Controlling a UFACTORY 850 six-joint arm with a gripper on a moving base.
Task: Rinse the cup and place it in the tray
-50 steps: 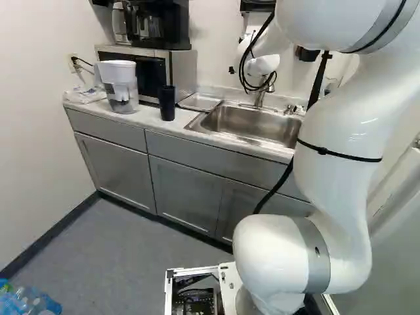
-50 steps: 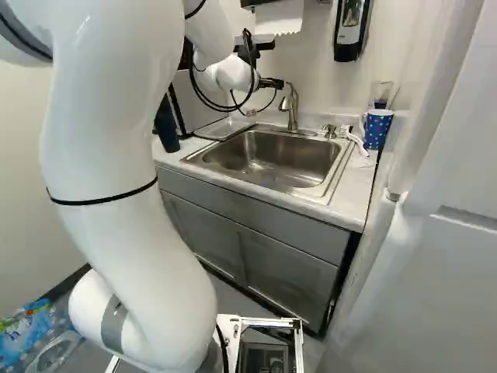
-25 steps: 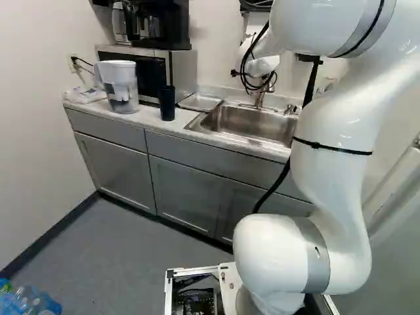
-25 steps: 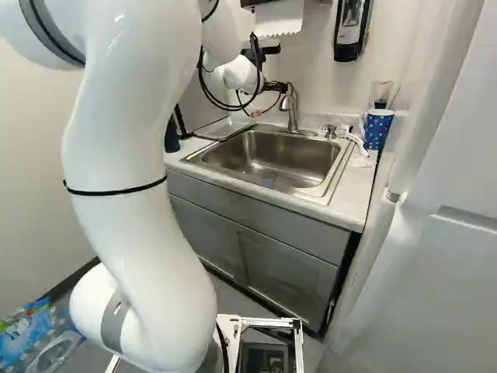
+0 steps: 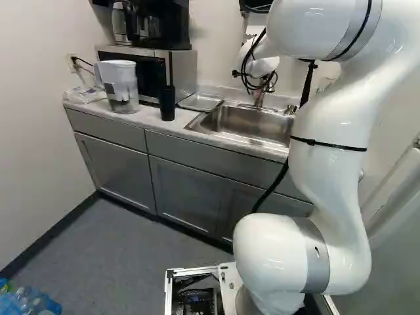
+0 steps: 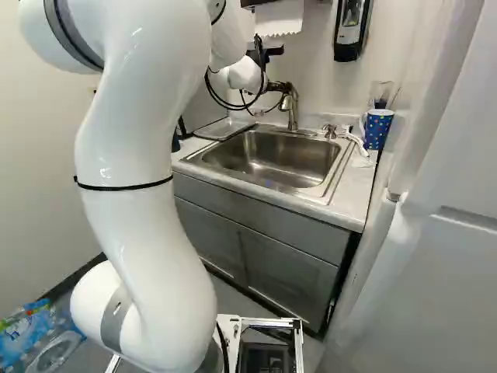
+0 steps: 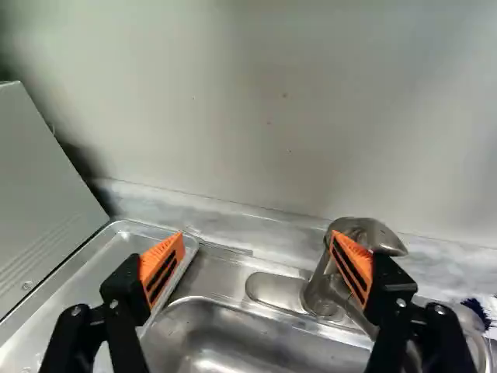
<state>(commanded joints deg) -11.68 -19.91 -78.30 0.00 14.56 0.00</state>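
My gripper is beside the faucet behind the sink. In the wrist view the gripper stands open with nothing between its fingers; one orange pad overlaps the faucet's top, though contact cannot be told. The other finger overlaps the edge of the shallow metal tray. That tray lies left of the sink in the left base view. A blue dotted cup stands upright on the counter right of the sink. Left of the tray is an upright black cup, mostly hidden by my arm in the right base view.
The sink is set in the counter. A microwave and a white-lidded pitcher stand at its left part. A white brush lies near the dotted cup. A soap dispenser hangs above; a white door is at the right.
The arm has shifted rightward in the right base view, bringing the open gripper up to the faucet. It covers more of the black cup there. Base, cups and tray have stayed put.
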